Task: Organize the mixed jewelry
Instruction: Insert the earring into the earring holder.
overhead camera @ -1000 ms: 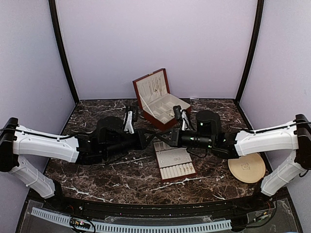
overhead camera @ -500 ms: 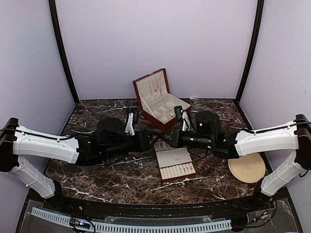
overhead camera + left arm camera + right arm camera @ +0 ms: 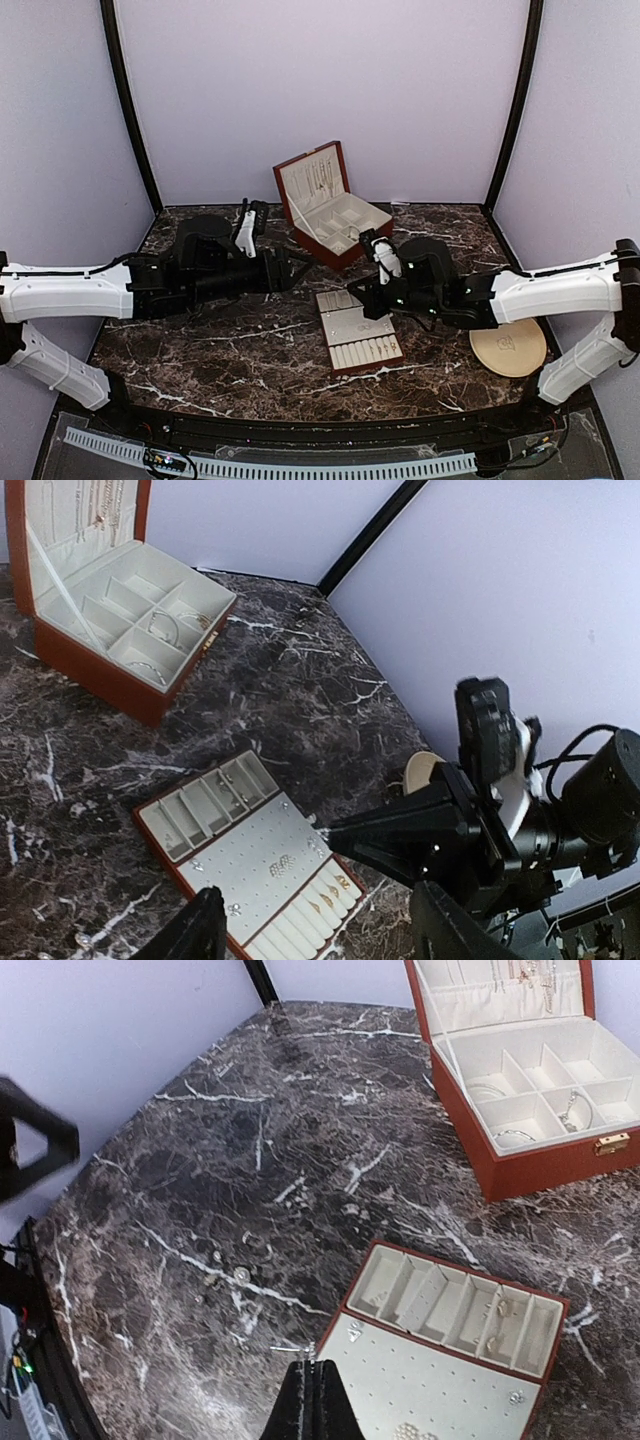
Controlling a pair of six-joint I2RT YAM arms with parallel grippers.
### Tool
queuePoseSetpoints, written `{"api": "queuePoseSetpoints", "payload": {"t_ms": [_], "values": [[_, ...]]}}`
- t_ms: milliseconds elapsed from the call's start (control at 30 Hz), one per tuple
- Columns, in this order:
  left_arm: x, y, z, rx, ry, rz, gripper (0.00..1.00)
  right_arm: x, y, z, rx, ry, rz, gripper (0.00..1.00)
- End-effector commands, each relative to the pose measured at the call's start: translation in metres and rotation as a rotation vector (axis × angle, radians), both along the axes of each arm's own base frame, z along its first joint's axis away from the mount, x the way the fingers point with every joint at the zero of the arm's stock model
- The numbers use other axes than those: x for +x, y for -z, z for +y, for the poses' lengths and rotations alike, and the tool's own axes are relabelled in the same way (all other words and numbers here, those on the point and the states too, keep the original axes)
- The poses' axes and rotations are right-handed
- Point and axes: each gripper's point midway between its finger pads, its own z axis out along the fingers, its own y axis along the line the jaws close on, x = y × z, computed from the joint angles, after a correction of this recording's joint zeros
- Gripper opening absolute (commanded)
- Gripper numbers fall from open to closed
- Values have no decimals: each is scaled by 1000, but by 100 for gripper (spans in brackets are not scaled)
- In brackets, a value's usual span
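Observation:
The mixed jewelry is tiny silvery pieces: several lie loose on the marble (image 3: 238,1275), others sit in the flat tray (image 3: 455,1385) (image 3: 358,330) (image 3: 262,852). My right gripper (image 3: 310,1368) (image 3: 353,291) is shut, with a small silvery stud (image 3: 296,1348) pinched at its tips, just off the tray's left edge. The left wrist view shows those tips (image 3: 338,832) beside the tray's border. My left gripper (image 3: 320,935) (image 3: 298,266) is open and holds nothing, hovering left of the tray. Bracelets lie in the open box (image 3: 60,645) (image 3: 520,1175) (image 3: 340,250).
The red-brown box stands at the back centre with its lid up and chains hanging inside the lid (image 3: 318,178). A round beige plate (image 3: 508,347) (image 3: 418,769) lies at the right, behind the right arm. One left finger (image 3: 30,1145) shows at the left edge of the right wrist view.
My left gripper went from shut to open and drew back to the left and far side. My right gripper stayed shut and shifted slightly right and nearer, at the tray's edge.

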Motion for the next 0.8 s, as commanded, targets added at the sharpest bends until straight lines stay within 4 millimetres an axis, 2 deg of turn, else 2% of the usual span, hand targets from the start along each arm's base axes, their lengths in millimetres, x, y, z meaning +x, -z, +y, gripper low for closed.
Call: {"api": "queuePoseSetpoints", "payload": {"t_ms": [0, 100, 200, 500, 767], "values": [[0, 1, 17, 72, 97, 60, 65, -4, 13, -14, -223, -45, -199, 0], [3, 16, 29, 176, 124, 89, 66, -5, 23, -19, -307, -47, -260, 0], [11, 20, 41, 242, 149, 85, 67, -6, 33, -22, -373, -53, -303, 0], [49, 10, 87, 276, 133, 40, 67, -17, 65, -9, -535, -127, -365, 0], [60, 19, 102, 355, 76, -26, 68, -22, 77, 0, -631, -161, -412, 0]]}}
